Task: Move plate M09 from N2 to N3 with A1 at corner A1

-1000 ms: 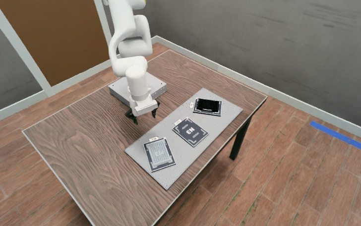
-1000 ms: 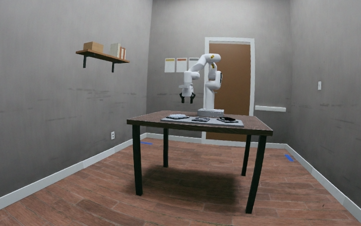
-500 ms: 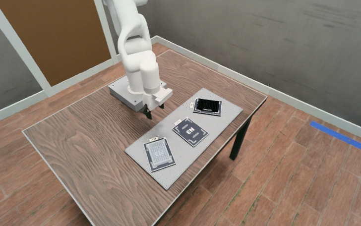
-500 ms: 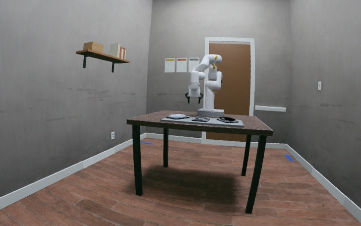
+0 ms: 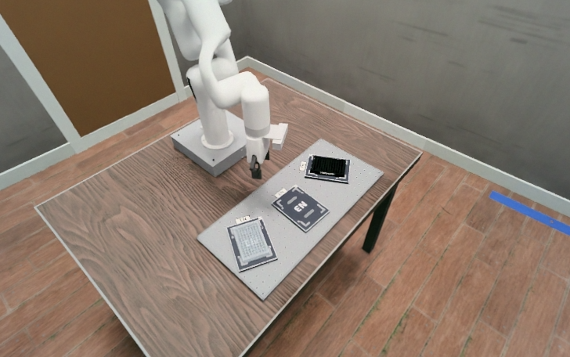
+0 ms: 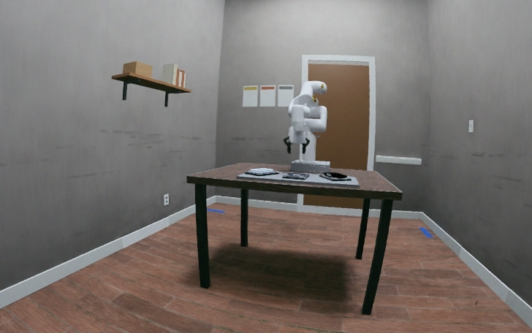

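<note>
The claw [image 6: 297, 145] hangs wide open and empty above the tabletop [image 5: 126, 218], beside the grey deck [image 5: 290, 243]. A black plate [image 5: 327, 167] sits in the far nest; nest N3 [image 5: 300, 208] lies bare; plate labels are unreadable.

The top view looked down at a steep slant from high above one corner of the dark wood-grain worktop [image 5: 126, 235], near enough that the white jointed arm [image 5: 218, 84] was cut off by the upper edge. It faced toward the brown door [image 5: 84, 54] and the grey wall.

The exterior view stood well back on the reddish plank floor [image 6: 275, 305], at about worktop [image 6: 219, 178] height, facing the same brown door [image 6: 341, 117] head-on and taking in the whole room.

Both views shared the worktop, the flat grey rectangular deck plate [image 5: 290, 246] [image 6: 345, 181] on it, the arm [image 6: 308, 113] and the door.
</note>
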